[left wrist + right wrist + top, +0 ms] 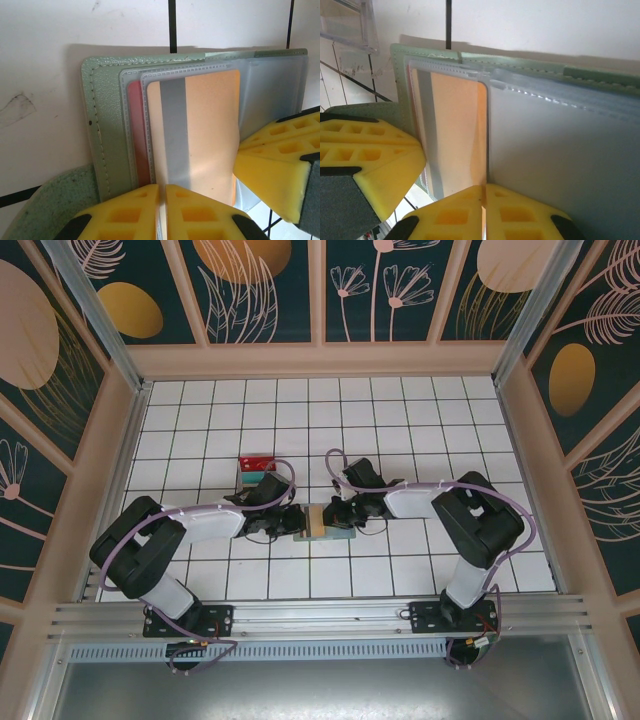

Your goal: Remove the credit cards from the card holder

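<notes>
The card holder [102,125] sits low in the middle of the counter [400,420], right where the two arms meet nose to nose. It lies open, with its green cover to the left and its pale blue half to the right. The left gripper [162,210] has its jaws clenched on the near edge of the tan card [210,130], as far as I can make out. That card's long side runs straight up the frame, away from the jaws, so pulling it free looks like a draw back along that line. The left arm is the one on the card. The right gripper [483,212] is also pressed shut, at the seam where the card's clear pocket meets the blue panel, and seems to pin the holder rather than a card. The left wrist view shows a red card [135,130] tucked behind the tan one. From above, the two arms hide most of the holder, but a clear tray [257,468] shows up and to the left, well apart.
</notes>
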You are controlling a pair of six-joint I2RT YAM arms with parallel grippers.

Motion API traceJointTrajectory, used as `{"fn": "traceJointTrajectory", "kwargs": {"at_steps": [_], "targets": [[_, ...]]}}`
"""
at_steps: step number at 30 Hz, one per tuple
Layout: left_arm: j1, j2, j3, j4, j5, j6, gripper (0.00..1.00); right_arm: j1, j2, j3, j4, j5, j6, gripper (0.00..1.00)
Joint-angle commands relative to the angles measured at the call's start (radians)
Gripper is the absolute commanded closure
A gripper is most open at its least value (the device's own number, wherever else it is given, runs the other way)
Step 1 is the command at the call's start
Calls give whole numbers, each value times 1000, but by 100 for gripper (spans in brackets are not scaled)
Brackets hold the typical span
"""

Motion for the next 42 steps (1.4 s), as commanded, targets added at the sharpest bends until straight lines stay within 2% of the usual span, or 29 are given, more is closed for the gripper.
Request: {"fn": "traceJointTrajectory", "kwargs": {"at_steps": [1, 10, 24, 26, 32, 36, 39, 42], "targets": [[-11, 27, 3, -13, 7, 8, 86, 8, 20, 17, 11, -26, 2, 100], [-10, 3, 4, -50, -36, 20, 89, -16, -30, -29, 4, 2, 10, 100], [-11, 2, 0, -52, -32, 24, 89, -47, -69, -64, 13, -9, 10, 100], [-10, 2, -1, -50, -30, 22, 89, -47, -58, -57, 26, -15, 17, 84], [-10, -4, -2, -52, -27, 22, 89, -44, -21, -40, 48, -25, 24, 80], [-9, -4, 0, -53, -26, 22, 89, -45, -14, -44, 52, -24, 24, 88], [-11, -5, -2, -55, -26, 22, 89, -47, -19, -51, 40, -20, 16, 100], [-11, -6, -3, -58, -26, 25, 89, -56, -42, -66, 24, -11, 5, 100]]}}
